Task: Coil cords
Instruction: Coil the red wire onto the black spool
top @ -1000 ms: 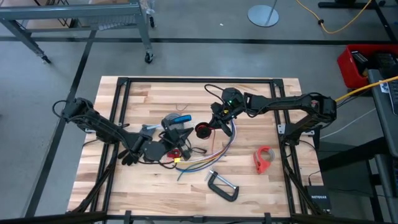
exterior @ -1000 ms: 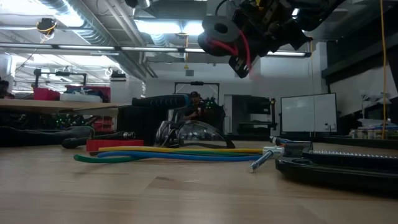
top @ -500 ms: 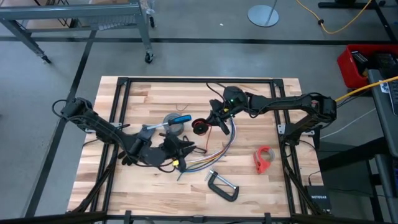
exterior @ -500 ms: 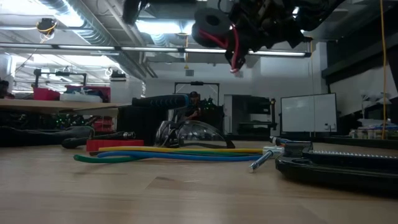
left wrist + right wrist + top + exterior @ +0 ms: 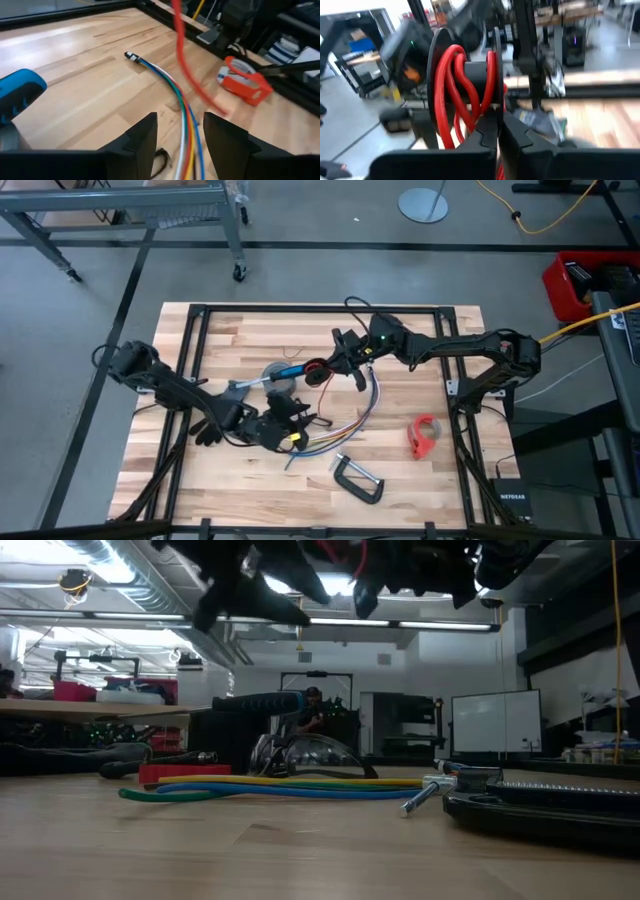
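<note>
The small red cord ring with black centre (image 5: 465, 87) is clamped between my right gripper's (image 5: 335, 362) fingers, raised above the middle of the wooden table (image 5: 420, 480). My left gripper (image 5: 177, 135), fingers parted, hovers over the multicoloured strand bundle (image 5: 182, 112) lying nearer the table's front edge.

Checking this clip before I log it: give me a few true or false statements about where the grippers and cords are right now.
1. The right gripper holds the red cord spool above the table. True.
2. The coloured wire bundle lies on the table. True.
3. The left gripper is shut on the orange tape dispenser. False: its fingers are open over the wire bundle, and the dispenser sits apart.
4. The C-clamp hangs from the right gripper. False: it lies on the table.
</note>
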